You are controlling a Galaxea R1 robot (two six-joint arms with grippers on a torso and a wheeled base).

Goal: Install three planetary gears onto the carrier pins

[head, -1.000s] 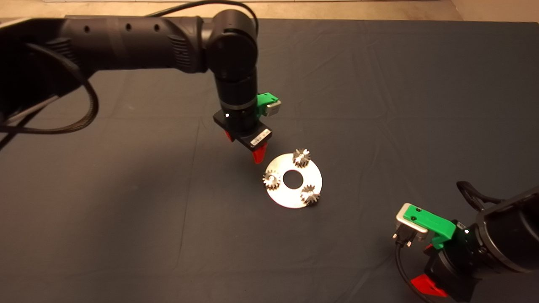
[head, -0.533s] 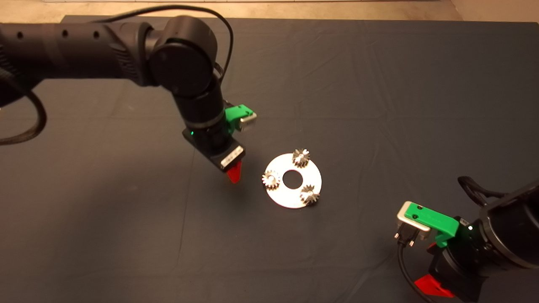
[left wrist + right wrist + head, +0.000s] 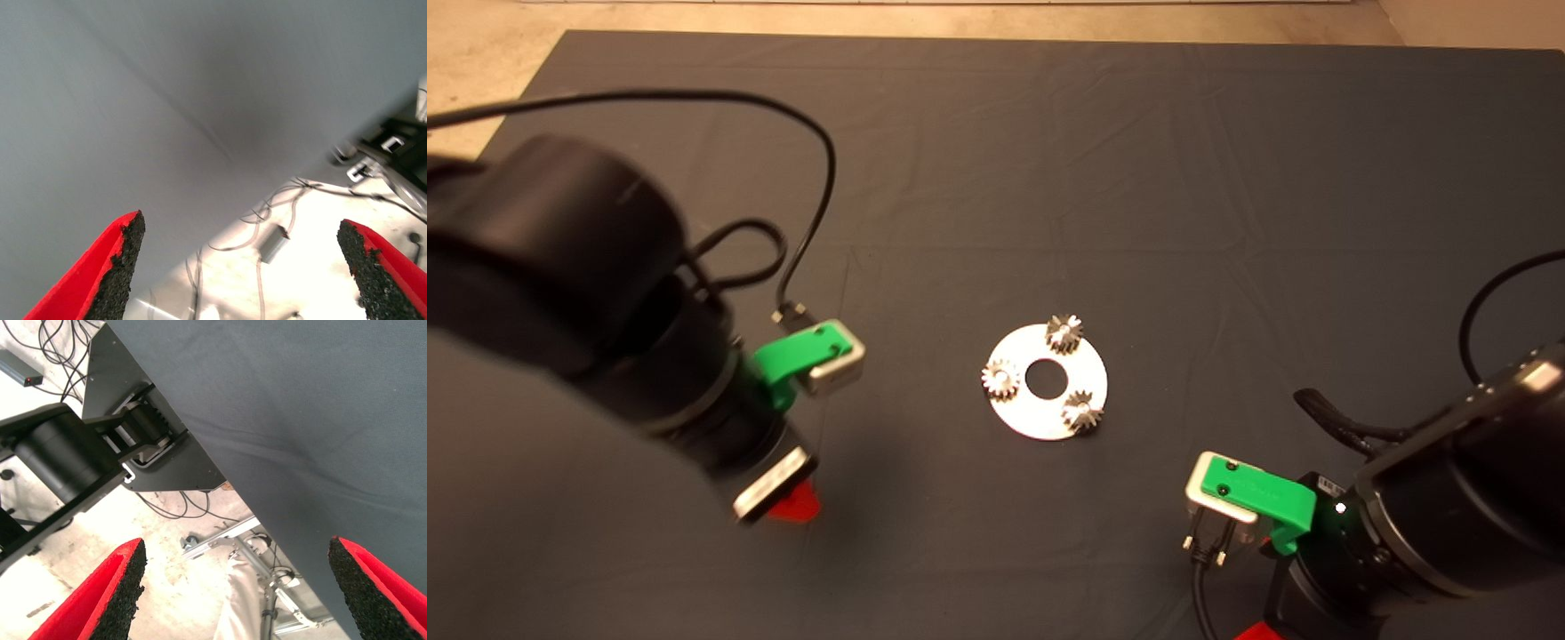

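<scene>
Hovering at lower left of the frame, left hand (image 3: 791, 505) released, fingers (image 3: 117, 270) spread wide over the mat (image 3: 1138, 178). Waiting at lower right, right hand (image 3: 233, 600) likewise released. Sitting mid-frame, well apart from both, three planetary gears (image 3: 1064, 333) seated on the carrier pins of the disc (image 3: 1040, 418).

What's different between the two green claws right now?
The left gripper hangs over the mat left of the disc; the right gripper sits at the lower right edge, its fingers partly out of the head view. The left one is nearer the gears. Both have their fingers spread wide, holding nothing.
</scene>
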